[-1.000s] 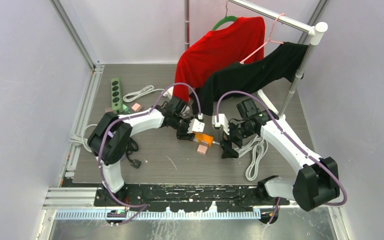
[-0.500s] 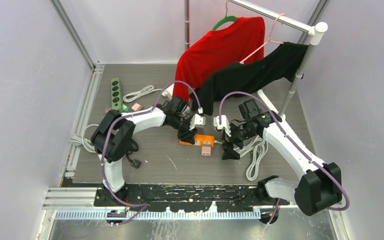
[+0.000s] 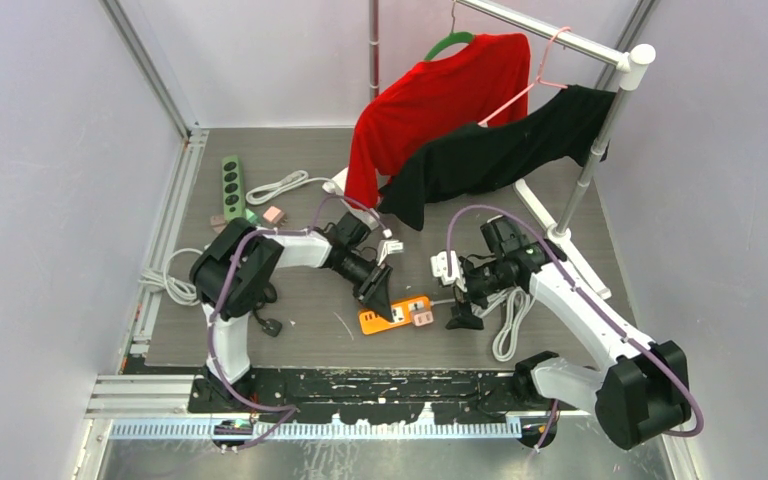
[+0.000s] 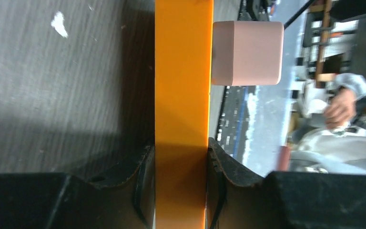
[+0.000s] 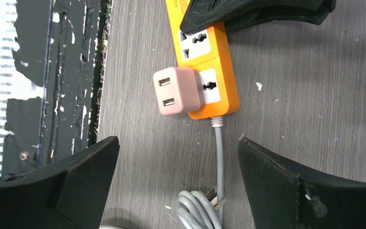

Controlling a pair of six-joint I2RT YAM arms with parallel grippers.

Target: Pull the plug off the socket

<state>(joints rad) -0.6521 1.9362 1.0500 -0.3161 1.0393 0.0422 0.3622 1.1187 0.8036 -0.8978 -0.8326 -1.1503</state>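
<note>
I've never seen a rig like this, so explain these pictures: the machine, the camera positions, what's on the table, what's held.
It is a robot: two arms bolted to a table. The wide picture looks down from above; the other two come from a camera on each wrist. The left arm has its jaws shut on the middle of an orange power strip. A pink plug sits in the socket nearest the strip's cord. The right arm hangs over it, jaws wide open, holding nothing. Also there: a green power strip, white cables, and a red shirt and black shirt on a rack.
</note>
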